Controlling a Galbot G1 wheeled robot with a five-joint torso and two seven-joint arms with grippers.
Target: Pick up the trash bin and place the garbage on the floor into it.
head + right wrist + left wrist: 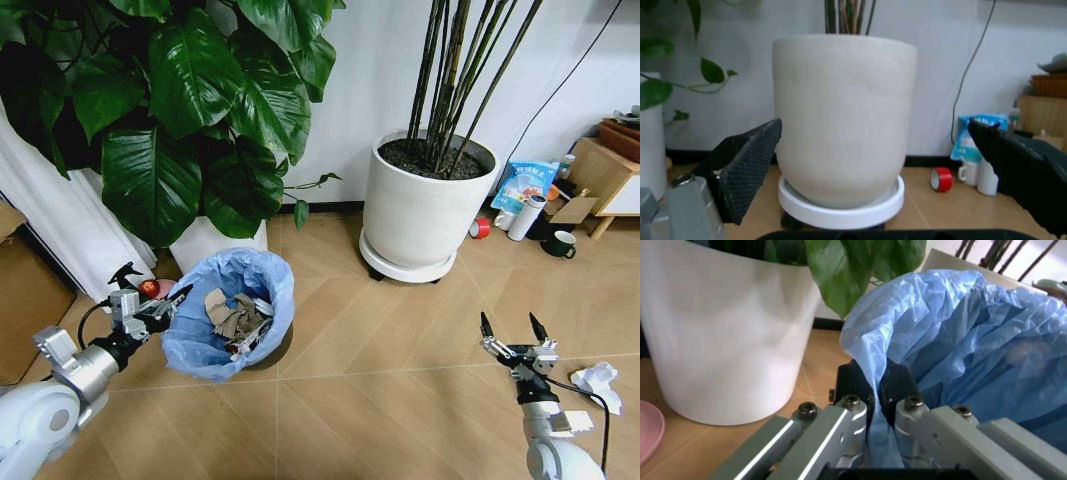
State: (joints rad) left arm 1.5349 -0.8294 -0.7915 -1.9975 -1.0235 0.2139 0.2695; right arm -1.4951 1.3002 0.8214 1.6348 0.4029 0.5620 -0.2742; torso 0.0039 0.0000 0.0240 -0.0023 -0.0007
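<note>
My left claw point(172, 301) is clamped on the rim of the bin point(232, 312), lower left, its baggy blue liner holding crumpled brown paper point(233, 317). My right claw point(512, 331), lower right, gapes above the herringbone floor point(400, 340).

The trash bin point(232, 312) has a baggy light-blue liner, sits tilted on the herringbone floor point(400, 360) with crumpled brown paper point(232, 316) inside. More crumpled white paper point(598, 380) lies well off to its right.

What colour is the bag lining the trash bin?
Light blue; the bag shows best in the head view.
</note>
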